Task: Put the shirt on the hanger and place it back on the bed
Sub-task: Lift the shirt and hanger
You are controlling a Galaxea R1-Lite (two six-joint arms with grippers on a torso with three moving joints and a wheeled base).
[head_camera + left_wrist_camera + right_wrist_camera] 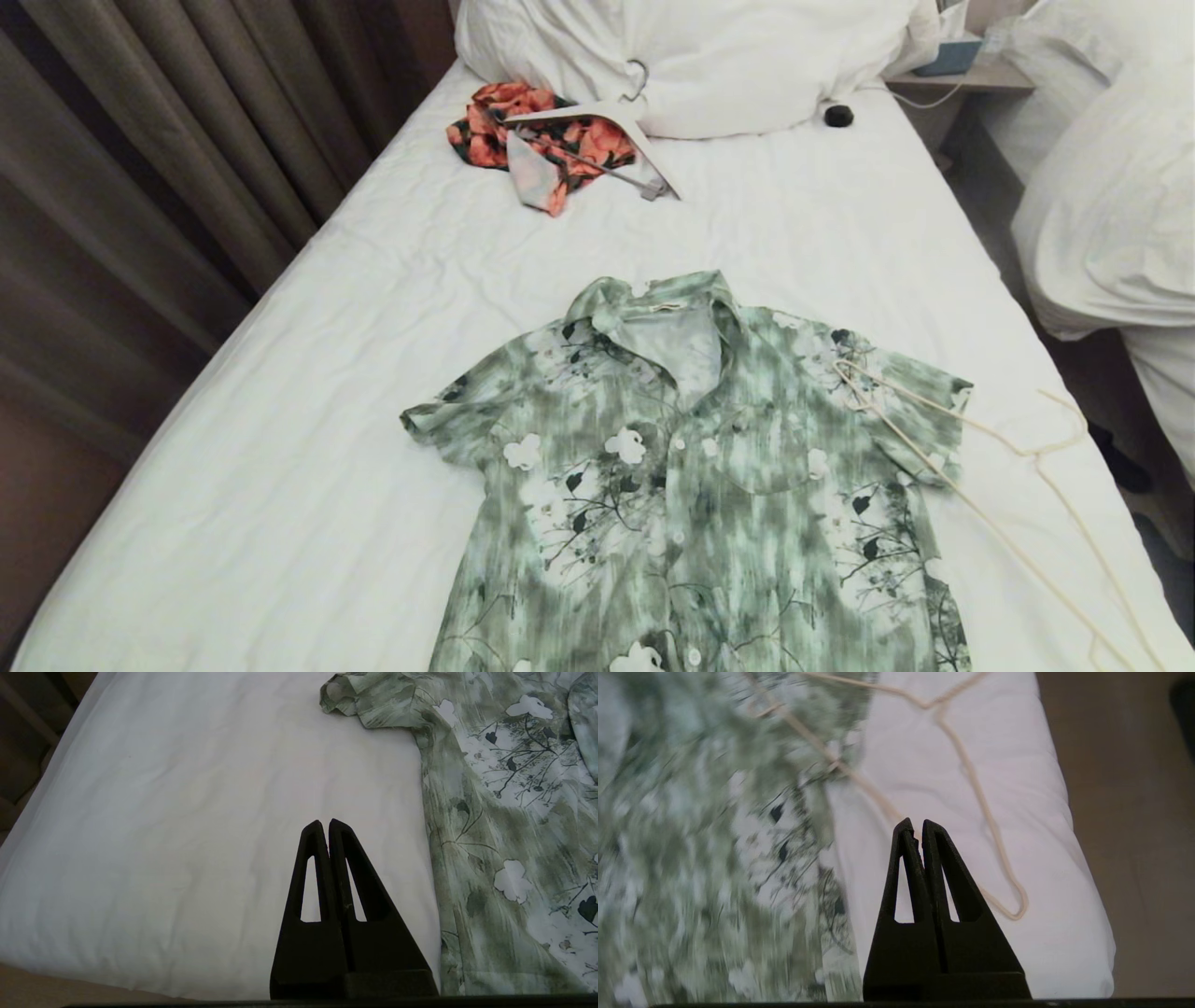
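Smooth white sheeting covers the long bed (373,392), where the mottled green-and-white floral short-sleeved shirt (691,485) lies flat, buttoned, collar toward the pillows. Resting partly on its sleeve at the bed's right edge is the thin cream wire hanger (980,448), a slim triangle with its hook outward. Above bare sheet left of the shirt, the left gripper (324,823) is clenched and empty; the right gripper (915,823), fingers pressed together, holds nothing above the hanger's wire.

Left gripper (324,823) closed, empty. Right gripper (913,823) closed, empty. Neither arm in head view.
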